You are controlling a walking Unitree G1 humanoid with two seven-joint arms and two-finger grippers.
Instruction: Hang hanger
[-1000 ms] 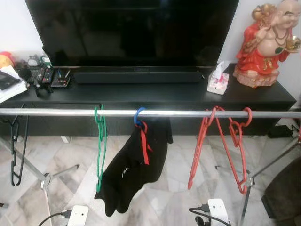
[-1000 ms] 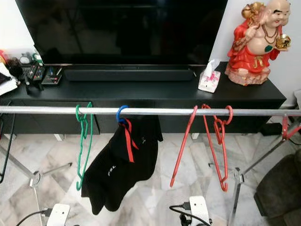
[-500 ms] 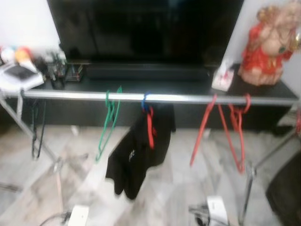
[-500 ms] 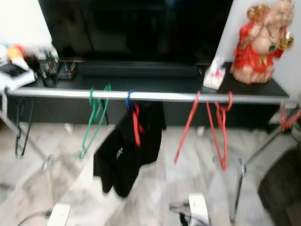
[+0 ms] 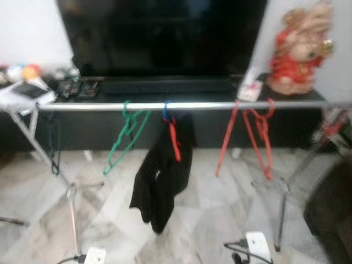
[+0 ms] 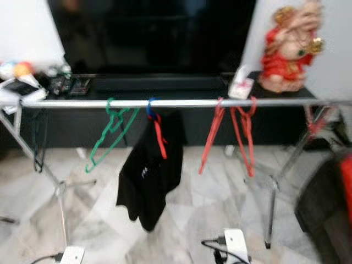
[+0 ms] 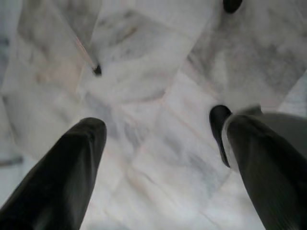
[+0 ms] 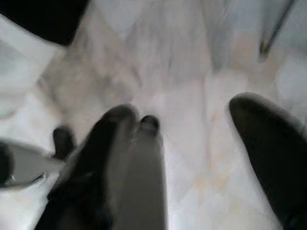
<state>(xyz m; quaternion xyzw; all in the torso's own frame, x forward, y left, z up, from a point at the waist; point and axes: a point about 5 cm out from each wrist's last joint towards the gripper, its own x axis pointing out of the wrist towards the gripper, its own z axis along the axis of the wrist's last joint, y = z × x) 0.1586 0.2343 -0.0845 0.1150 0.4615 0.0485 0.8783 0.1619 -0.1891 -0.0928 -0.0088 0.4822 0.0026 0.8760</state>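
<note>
So there's a silver clothes rail (image 5: 198, 105) running straight across in front of a black TV desk (image 5: 137, 99), everything a bit blurry. On the rail: a green hanger (image 5: 127, 137) around the 10 o'clock part of the head view, tilted with its low end out toward 8, then just beside it a blue hanger (image 5: 175, 144) carrying a black garment (image 5: 162, 179) with red trim that droops toward the marble floor (image 5: 209, 214). Over toward 2 o'clock a pair of red hangers (image 5: 254, 137) hang together. A red statue (image 5: 297, 49) sits on the desk at the far right. Both arms hang low over the floor: left gripper (image 7: 163, 139) jaws spread apart with nothing between them, right gripper (image 8: 192, 143) jaws spread too, empty.
</note>
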